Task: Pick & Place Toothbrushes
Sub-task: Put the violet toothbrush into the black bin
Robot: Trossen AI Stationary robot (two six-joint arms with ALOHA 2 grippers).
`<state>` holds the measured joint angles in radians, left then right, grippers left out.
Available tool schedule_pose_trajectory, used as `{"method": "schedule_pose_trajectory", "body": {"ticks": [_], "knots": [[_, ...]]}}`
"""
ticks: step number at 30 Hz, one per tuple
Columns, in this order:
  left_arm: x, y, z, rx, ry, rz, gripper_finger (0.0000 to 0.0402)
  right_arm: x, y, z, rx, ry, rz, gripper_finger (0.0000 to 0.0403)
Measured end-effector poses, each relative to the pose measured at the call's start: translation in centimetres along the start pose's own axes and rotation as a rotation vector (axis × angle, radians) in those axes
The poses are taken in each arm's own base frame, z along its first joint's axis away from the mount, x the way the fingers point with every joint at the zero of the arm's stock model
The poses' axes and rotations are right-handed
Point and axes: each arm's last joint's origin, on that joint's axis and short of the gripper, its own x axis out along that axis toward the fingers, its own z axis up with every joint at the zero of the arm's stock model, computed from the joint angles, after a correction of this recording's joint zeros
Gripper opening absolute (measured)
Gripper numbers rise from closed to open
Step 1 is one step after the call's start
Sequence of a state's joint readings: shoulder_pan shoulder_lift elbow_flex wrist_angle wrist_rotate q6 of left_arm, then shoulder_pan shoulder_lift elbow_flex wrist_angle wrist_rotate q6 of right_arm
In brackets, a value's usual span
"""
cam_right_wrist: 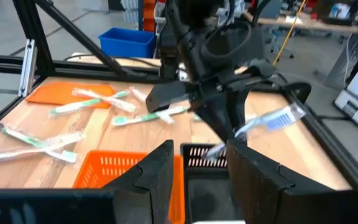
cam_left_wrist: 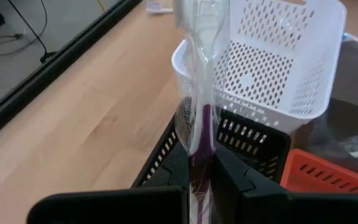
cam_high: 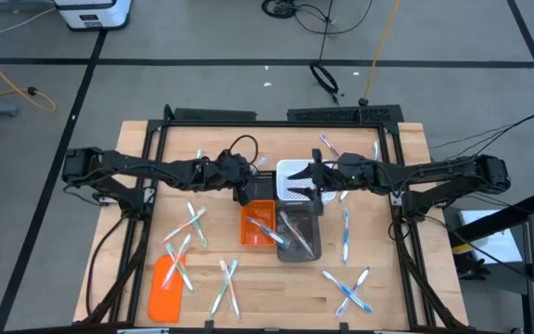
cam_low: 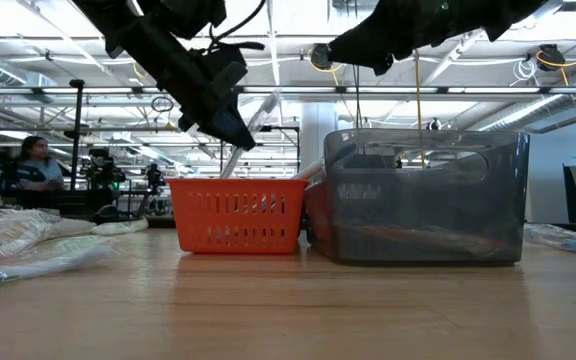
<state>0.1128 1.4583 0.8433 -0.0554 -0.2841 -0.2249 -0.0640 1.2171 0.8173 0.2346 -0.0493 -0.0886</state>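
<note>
My left gripper [cam_high: 248, 193] is shut on a clear-wrapped toothbrush [cam_left_wrist: 201, 93] with a purple handle, above the orange bin [cam_high: 258, 225] and a black bin [cam_left_wrist: 253, 146]. In the low view the toothbrush [cam_low: 258, 115] slants above the orange bin [cam_low: 236, 215]. My right gripper [cam_right_wrist: 197, 158] is open and empty, over the white bin [cam_high: 295, 176] and the grey see-through bin [cam_high: 300, 237]. Several wrapped toothbrushes lie flat on the table [cam_high: 193, 224], [cam_high: 226, 283], [cam_high: 349, 292], [cam_high: 346, 232]. Some lie inside the orange and grey bins. My left gripper pinches the wrapped toothbrush's purple handle part [cam_left_wrist: 202, 146] between its two fingers. The brush runs crosswise to the fingers, sticking out on both sides. It is tilted, head end up [cam_low: 271, 100], lower end [cam_low: 230, 165] just above the orange bin's rim; whether that end touches the bin, I cannot tell.
A flat orange lid [cam_high: 165, 288] lies at the table's near left. The white, black, orange and grey bins stand close together at the table's middle. A black frame [cam_high: 276, 119] borders the wooden table. A person [cam_low: 30, 160] sits in the room beyond.
</note>
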Motion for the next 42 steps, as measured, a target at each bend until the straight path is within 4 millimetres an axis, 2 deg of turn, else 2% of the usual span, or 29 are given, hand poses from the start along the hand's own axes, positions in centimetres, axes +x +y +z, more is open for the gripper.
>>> {"method": "schedule_pose_trajectory", "body": {"ticks": [8, 14, 19, 23, 35, 42], "knots": [[1.2, 0.5, -0.8, -0.027, 0.070, -0.026, 0.0023, 0.0, 0.0, -0.5, 0.004, 0.046, 0.004, 0.0134], [3.1, 0.7, -1.7, -0.049, 0.116, -0.052, 0.0023, 0.0, 0.0, -0.5, 0.003, 0.049, 0.004, 0.0134], [4.1, 1.1, -2.0, -0.087, 0.134, -0.047, 0.0057, 0.0, 0.1, -0.6, 0.002, 0.059, 0.005, 0.0132], [4.1, 1.2, -2.1, -0.092, 0.139, -0.045, 0.0076, 0.0, 0.1, -0.6, 0.002, 0.061, 0.006, 0.0132], [4.1, 1.1, -1.9, -0.109, 0.127, -0.048, 0.0085, 0.0, 0.1, -0.7, -0.002, 0.067, 0.006, 0.0130], [4.1, 1.0, -1.7, -0.108, 0.097, -0.040, 0.0138, 0.0, 0.1, -0.8, -0.001, 0.083, 0.008, 0.0130]]}}
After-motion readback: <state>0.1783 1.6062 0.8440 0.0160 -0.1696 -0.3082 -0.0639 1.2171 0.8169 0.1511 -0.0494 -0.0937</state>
